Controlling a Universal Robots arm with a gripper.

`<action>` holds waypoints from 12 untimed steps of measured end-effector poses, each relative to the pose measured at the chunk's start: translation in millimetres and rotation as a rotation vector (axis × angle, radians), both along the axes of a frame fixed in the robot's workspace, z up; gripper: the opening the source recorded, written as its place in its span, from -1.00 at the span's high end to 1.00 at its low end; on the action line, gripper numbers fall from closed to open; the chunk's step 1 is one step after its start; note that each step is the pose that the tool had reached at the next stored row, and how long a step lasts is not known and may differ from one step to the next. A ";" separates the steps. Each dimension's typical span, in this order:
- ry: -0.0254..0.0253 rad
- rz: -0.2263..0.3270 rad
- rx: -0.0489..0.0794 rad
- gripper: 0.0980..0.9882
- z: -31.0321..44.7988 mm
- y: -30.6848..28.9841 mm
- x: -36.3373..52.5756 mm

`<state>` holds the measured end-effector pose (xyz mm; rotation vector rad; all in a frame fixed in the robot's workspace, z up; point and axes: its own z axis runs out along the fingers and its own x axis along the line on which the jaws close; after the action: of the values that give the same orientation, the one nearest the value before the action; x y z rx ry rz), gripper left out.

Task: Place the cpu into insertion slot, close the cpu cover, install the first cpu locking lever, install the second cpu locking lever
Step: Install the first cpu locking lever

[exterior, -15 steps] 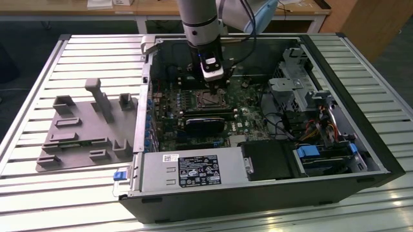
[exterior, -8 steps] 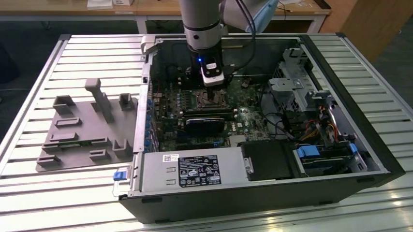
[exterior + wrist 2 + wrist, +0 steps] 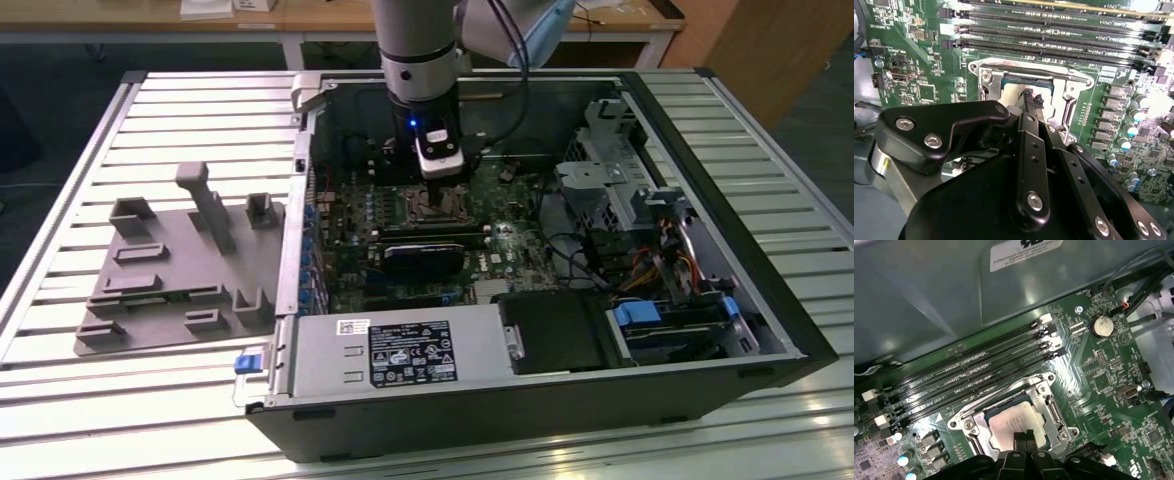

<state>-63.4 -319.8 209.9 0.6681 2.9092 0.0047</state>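
The gripper [image 3: 1026, 436] is hanging directly over the insertion slot [image 3: 1013, 421] with its fingers [image 3: 1029, 97] drawn together at the tips, and we are reading them as pressing down on, or resting just above, the cpu [image 3: 1015, 424]; nothing is pinched between them. In both wrist views we are seeing the cpu lying flat inside the slot, its dull grey top showing through the square window of the cpu cover [image 3: 1046, 405], which appears to be folded down around it. In the exterior view the arm is standing upright inside the open computer case [image 3: 694, 300], beside the memory slots [image 3: 969, 375]. We are judging the chip placed and the cover lowered, with the locking levers unconfirmed, since the fingers are hiding that side of the socket. We are flagging these risks: a chip not fully seated could have its contacts bent under downward pressure; a fingertip sliding off the smooth metal could strike the motherboard [image 3: 1104, 380]; a cover not lying flush could stop a lever from catching.
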 end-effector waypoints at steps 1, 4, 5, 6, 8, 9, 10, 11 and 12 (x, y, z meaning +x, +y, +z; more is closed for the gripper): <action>-0.0001 0.000 0.000 0.98 1.9 0.0 0.0; -0.0001 0.000 0.000 0.98 10.3 0.0 0.0; -0.0001 0.000 0.000 0.98 13.1 0.1 0.0; -0.0001 0.000 0.000 0.98 16.0 0.0 0.0; -0.0001 0.000 0.000 0.98 21.1 0.1 0.1; -0.0001 0.000 0.000 0.98 22.9 0.1 0.0; -0.0001 0.000 0.000 0.98 24.5 0.1 0.0; 0.0000 0.000 0.000 0.98 25.5 0.0 0.0; -0.0002 0.000 0.000 0.98 25.6 0.1 0.1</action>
<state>-63.4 -319.8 235.5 0.6681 2.9090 0.0044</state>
